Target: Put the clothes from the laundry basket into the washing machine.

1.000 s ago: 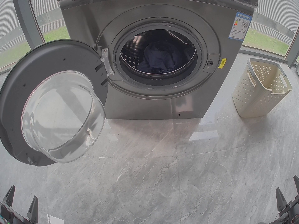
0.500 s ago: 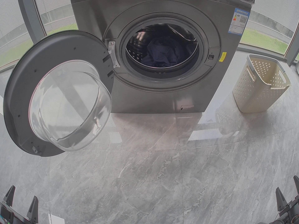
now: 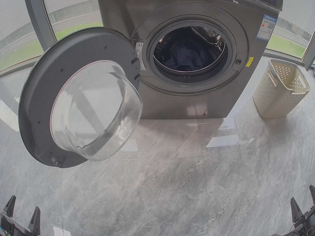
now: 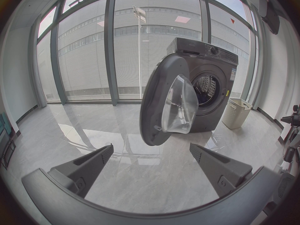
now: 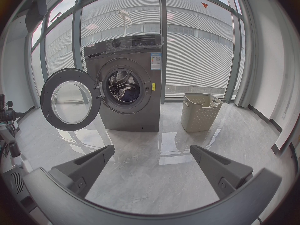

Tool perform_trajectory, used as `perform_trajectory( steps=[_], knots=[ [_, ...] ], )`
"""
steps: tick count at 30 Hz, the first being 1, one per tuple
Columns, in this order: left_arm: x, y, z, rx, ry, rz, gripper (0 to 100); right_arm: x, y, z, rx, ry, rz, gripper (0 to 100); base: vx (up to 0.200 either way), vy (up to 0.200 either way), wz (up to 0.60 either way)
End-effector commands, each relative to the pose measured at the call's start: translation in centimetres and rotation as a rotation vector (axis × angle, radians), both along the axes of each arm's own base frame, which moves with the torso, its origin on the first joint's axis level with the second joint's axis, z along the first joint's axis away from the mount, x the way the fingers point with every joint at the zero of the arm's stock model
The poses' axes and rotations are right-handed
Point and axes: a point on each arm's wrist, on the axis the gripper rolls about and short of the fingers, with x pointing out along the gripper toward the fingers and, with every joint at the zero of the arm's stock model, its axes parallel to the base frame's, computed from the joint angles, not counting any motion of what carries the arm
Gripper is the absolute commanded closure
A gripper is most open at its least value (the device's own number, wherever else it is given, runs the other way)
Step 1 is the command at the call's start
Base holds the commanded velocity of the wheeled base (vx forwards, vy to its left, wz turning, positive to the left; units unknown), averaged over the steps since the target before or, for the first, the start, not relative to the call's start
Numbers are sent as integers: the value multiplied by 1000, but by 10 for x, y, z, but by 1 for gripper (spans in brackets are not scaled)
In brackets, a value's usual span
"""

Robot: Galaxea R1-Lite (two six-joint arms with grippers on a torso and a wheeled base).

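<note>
The grey washing machine (image 3: 197,105) stands ahead with its round door (image 3: 82,99) swung wide to the left. Dark blue clothes (image 3: 188,54) lie inside the drum (image 5: 126,94). A cream laundry basket (image 3: 280,89) stands on the floor to the machine's right, and no clothes show in it (image 5: 200,111). My left gripper (image 3: 22,210) sits low at the front left, open and holding nothing (image 4: 150,150). Low at the front right, my right gripper (image 3: 303,202) is open too, nothing between its fingers (image 5: 151,150).
Glossy grey marble floor (image 3: 183,187) stretches between me and the machine. Tall windows (image 5: 197,47) with grey frames stand behind the machine and basket. The open door juts out over the floor on the left.
The whole head view has shifted: the machine, door and basket now sit further right and the machine and basket look slightly smaller, so the camera moved. Both grippers have moved level too.
</note>
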Motion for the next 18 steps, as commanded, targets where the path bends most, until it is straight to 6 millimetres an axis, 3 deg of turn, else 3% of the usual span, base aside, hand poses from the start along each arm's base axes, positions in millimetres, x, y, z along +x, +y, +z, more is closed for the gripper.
perform_trajectory(
  steps=[1, 9, 18],
  knots=[
    [1, 0, -5, 1, 8, 1, 0, 0, 0, -5, 0, 5, 0, 0, 0, 0, 0],
    [1, 0, -5, -2, 8, -1, 0, 0, 0, -5, 0, 5, 0, 0, 0, 0, 0],
    [1, 0, -5, 4, 10, -4, 0, 0, 0, -5, 0, 5, 0, 0, 0, 200, 0]
  ],
)
